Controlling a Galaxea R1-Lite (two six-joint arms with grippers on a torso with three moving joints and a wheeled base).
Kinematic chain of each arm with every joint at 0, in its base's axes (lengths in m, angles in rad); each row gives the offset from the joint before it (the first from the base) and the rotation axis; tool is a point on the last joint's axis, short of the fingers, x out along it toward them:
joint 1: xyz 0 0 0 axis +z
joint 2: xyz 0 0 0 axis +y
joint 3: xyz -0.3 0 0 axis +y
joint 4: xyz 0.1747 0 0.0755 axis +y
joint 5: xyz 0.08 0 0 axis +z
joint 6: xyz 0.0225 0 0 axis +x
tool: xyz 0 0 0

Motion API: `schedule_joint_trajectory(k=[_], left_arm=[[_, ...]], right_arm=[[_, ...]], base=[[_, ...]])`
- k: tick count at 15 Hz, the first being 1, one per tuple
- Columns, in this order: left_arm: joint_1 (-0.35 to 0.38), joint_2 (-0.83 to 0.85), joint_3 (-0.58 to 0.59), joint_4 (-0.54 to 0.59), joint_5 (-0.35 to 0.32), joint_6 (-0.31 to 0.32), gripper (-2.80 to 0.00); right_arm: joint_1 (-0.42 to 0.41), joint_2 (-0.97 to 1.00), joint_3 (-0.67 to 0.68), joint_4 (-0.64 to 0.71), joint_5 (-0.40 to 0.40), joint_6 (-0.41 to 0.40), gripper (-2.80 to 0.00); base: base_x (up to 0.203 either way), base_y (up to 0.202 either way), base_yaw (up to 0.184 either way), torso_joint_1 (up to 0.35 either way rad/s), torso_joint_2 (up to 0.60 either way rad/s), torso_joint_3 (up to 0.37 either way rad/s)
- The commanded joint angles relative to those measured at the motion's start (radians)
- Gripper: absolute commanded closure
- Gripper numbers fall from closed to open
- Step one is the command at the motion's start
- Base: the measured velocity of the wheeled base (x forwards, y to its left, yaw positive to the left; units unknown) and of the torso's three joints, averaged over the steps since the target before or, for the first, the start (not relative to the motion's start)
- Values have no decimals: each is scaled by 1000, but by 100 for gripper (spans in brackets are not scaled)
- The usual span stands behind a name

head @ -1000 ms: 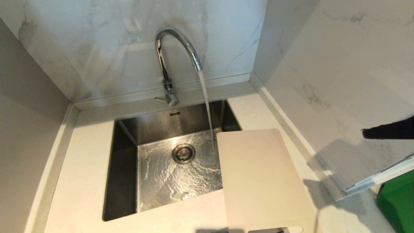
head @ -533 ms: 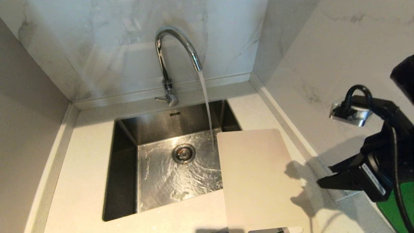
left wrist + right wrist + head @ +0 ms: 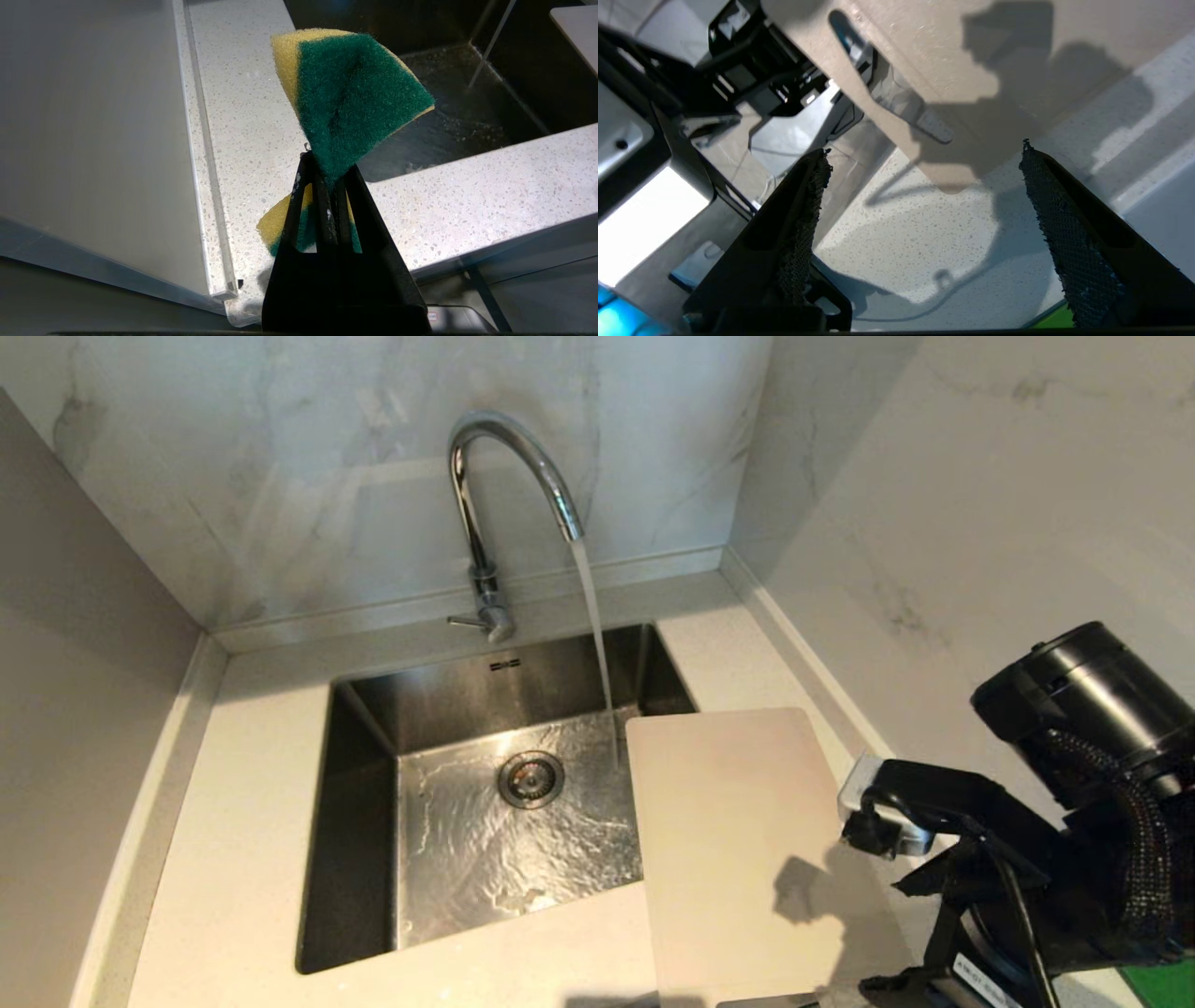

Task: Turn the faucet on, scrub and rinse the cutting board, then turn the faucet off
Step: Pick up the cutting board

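The chrome faucet (image 3: 509, 476) runs, its stream (image 3: 594, 616) falling into the steel sink (image 3: 364, 784) just off the far left corner of the cutting board (image 3: 728, 840). The cream board lies flat on the counter right of the sink, its left edge overhanging the basin. My right arm (image 3: 1074, 896) hangs over the board's near right corner. The right gripper (image 3: 923, 149) is open and empty above the counter, beside the board's slotted end (image 3: 924, 46). My left gripper (image 3: 329, 163) is shut on a green-and-yellow sponge (image 3: 355, 93) above the counter near the sink's rim.
Marble walls close in the counter at the back and on the right. A green item (image 3: 1162, 985) lies at the counter's near right corner. The faucet's thin lever (image 3: 464, 622) points left at its base. A drain (image 3: 530, 778) sits mid-basin under rippling water.
My right arm has swung in from the right edge and come down toward the board's near right corner, and its gripper has opened. Water keeps running; the board has not moved.
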State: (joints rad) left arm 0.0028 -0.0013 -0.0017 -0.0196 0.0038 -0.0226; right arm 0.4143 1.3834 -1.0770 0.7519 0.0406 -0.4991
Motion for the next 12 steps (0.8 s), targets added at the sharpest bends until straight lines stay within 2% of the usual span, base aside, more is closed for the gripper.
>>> schedule_joint_trajectory(k=[1, 5, 8, 9, 12], left_arm=[[0, 0, 0, -1, 1, 0, 0], [0, 1, 0, -1, 1, 0, 0], [0, 0, 0, -1, 1, 0, 0], [0, 0, 0, 0, 1, 0, 0], [0, 0, 0, -2, 1, 0, 0]], right_arm=[[24, 6, 39, 0, -2, -41, -280], [24, 24, 135, -93, -7, -237, -280], [28, 49, 194, -180, -40, -395, -280], [49, 57, 211, -195, -63, -407, -280], [147, 100, 282, -216, -266, -410, -280]], base=[[0, 0, 0, 0, 0, 0], [0, 0, 0, 0, 0, 0], [0, 0, 0, 0, 0, 0], [0, 0, 0, 0, 0, 0], [0, 0, 0, 0, 0, 0]])
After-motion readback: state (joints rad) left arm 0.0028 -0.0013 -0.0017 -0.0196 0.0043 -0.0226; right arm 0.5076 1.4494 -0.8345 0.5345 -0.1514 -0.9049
